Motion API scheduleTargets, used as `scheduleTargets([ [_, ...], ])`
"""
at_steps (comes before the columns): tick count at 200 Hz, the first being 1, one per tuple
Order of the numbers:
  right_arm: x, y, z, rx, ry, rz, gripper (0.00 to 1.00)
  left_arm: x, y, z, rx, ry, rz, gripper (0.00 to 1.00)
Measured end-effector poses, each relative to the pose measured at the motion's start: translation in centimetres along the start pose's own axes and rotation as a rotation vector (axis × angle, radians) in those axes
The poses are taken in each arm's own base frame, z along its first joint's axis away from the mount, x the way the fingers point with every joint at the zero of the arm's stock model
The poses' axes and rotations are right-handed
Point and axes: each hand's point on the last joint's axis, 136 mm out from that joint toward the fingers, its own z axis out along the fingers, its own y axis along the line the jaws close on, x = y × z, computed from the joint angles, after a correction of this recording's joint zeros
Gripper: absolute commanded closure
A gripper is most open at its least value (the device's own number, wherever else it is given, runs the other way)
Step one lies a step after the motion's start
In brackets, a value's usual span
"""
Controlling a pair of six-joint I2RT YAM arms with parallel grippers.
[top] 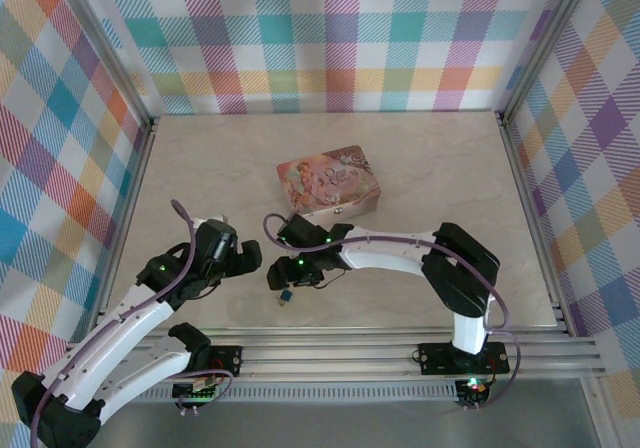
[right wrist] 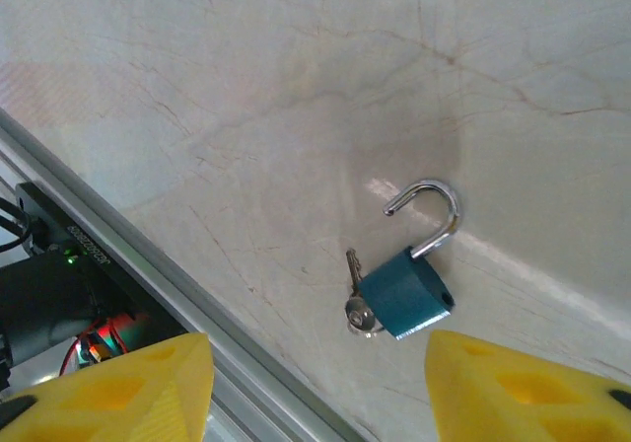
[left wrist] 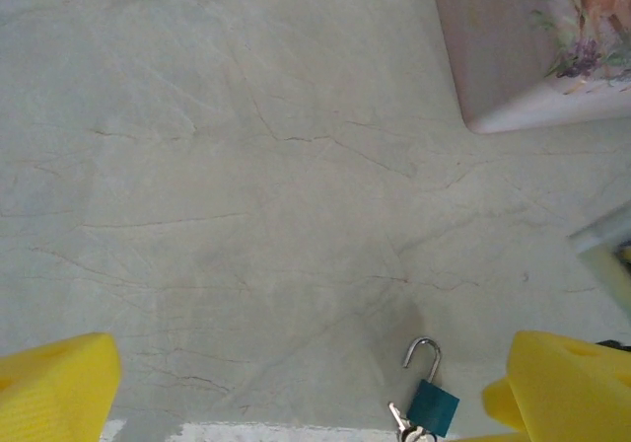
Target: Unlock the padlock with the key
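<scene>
Pale marbled table (top: 200, 158), plaid walls around it. The padlock (top: 285, 294) lies flat on the table near the front edge, between the two arms and just ahead of the right gripper (top: 280, 274). In the right wrist view the padlock (right wrist: 404, 289) shows a teal body and a metal shackle (right wrist: 434, 210) swung open, one end free of the body and the other seated in it. A small silver key (right wrist: 357, 304) lies against the end of the body opposite the shackle; whether it sits in the keyhole I cannot tell. Right gripper (right wrist: 320, 393): the yellow fingers (right wrist: 108, 388) stand well apart, nothing between them, and the lock rests on the table beyond their tips, touching neither. An aluminium rail (right wrist: 246, 363) runs along the table edge just beside it. Left gripper (top: 245, 258): held well above the table to the left of the lock. In its own view the left gripper (left wrist: 311, 393) has its jaws spread wide and grips nothing, with bare table between the fingers (left wrist: 54, 383); the padlock (left wrist: 432, 405) lies near the right-hand finger, apart from it. A pink illustrated tin (top: 330, 180) sits farther back on the table, well apart from the lock, and its corner (left wrist: 532, 47) shows at the upper right of the left wrist view.
</scene>
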Motion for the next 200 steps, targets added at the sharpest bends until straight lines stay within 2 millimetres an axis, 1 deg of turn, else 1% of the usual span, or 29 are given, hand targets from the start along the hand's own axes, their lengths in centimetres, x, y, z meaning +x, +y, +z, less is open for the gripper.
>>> scheduleTargets([
  [12, -0.5, 0.0, -1.7, 0.028, -0.048, -0.029, 0.33, 0.0, -0.1, 0.3, -0.005, 0.007, 0.018, 0.0],
  [26, -1.3, 0.1, -4.5, 0.06, -0.123, -0.074, 0.24, -0.2, -0.3, 0.6, -0.005, 0.006, 0.042, 0.0],
  [45, -2.9, -0.1, -9.5, 0.103, -0.273, -0.125, 0.13, -0.9, -1.1, 0.9, 0.022, -0.017, 0.072, 0.0],
  [54, -3.7, -0.6, -11.8, 0.12, -0.347, -0.14, 0.05, -1.6, -1.5, 1.0, 0.041, -0.039, 0.076, 0.0],
  [59, -4.2, -1.2, -13.3, 0.135, -0.394, -0.137, 0.0, -2.0, -1.8, 1.0, 0.049, -0.055, 0.078, 0.0],
  [68, -4.8, -2.5, -15.3, 0.164, -0.458, -0.13, 0.0, -2.8, -2.0, 1.0, 0.056, -0.086, 0.078, 0.0],
  [71, -5.1, -3.3, -16.2, 0.179, -0.488, -0.114, 0.0, -3.1, -2.0, 1.0, 0.056, -0.097, 0.082, 0.0],
  [73, -5.2, -3.5, -16.5, 0.183, -0.496, -0.113, 0.0, -3.2, -2.1, 1.0, 0.057, -0.104, 0.083, 0.0],
  [83, -5.7, -5.9, -18.4, 0.23, -0.556, -0.074, 0.0, -4.3, -2.2, 1.1, 0.051, -0.148, 0.095, 0.0],
  [91, -6.0, -8.2, -19.6, 0.274, -0.599, -0.032, 0.0, -5.2, -2.2, 1.2, 0.037, -0.186, 0.112, 0.0],
  [101, -6.0, -11.0, -20.7, 0.32, -0.635, 0.021, 0.0, -6.2, -2.0, 1.4, 0.011, -0.228, 0.134, 0.0],
  [116, -5.5, -15.7, -21.8, 0.396, -0.68, 0.105, 0.0, -7.6, -1.4, 2.0, -0.059, -0.275, 0.173, 0.0],
  [132, -4.4, -19.4, -22.6, 0.471, -0.714, 0.162, 0.0, -8.5, -0.4, 3.6, -0.135, -0.275, 0.21, 0.0],
  [151, -3.6, -22.5, -23.6, 0.545, -0.762, 0.189, 0.0, -8.9, 1.1, 6.1, -0.205, -0.234, 0.232, 0.0],
  [160, -3.5, -23.5, -24.1, 0.565, -0.78, 0.195, 0.0, -9.1, 1.6, 7.1, -0.225, -0.219, 0.237, 0.0],
  [169, -3.7, -25.0, -24.8, 0.596, -0.804, 0.207, 0.0, -9.4, 1.9, 8.0, -0.237, -0.214, 0.248, 0.0],
  [188, -4.1, -28.0, -26.2, 0.678, -0.843, 0.195, 0.0, -10.4, 2.1, 9.1, -0.232, -0.252, 0.26, 0.0],
  [200, -4.1, -29.5, -26.4, 0.734, -0.855, 0.156, 0.0, -10.6, 2.5, 9.5, -0.224, -0.283, 0.257, 0.0],
])
